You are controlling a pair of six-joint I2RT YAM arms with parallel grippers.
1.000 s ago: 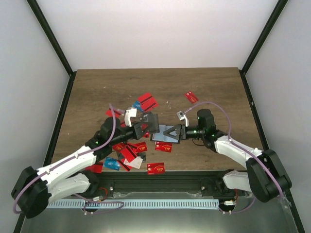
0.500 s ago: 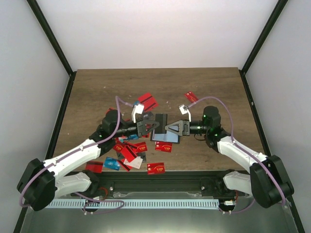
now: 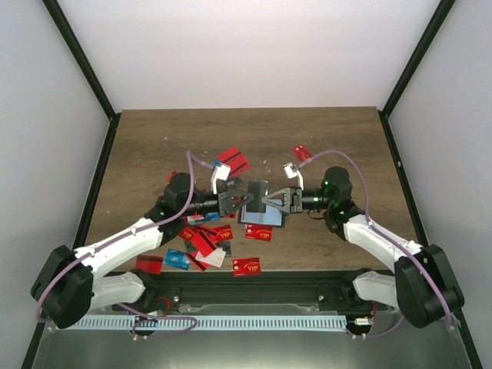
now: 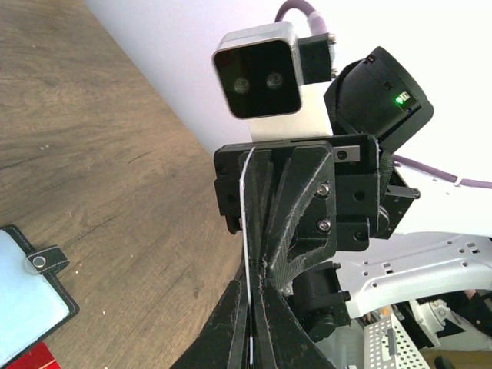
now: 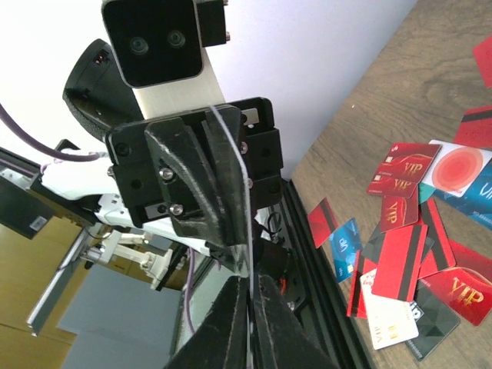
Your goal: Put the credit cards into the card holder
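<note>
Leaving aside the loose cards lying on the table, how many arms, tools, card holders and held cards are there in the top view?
Arms: 2, left arm and right arm.
Tools: 2, left tool and right tool.
Card holders: 1, the card holder, lying open.
Held cards: 1, the held card, gripped by both tools.
Total: 6.

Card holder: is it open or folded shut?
Open: the card holder lies flat on the table, pale blue inside facing up, strap unfastened.
</note>
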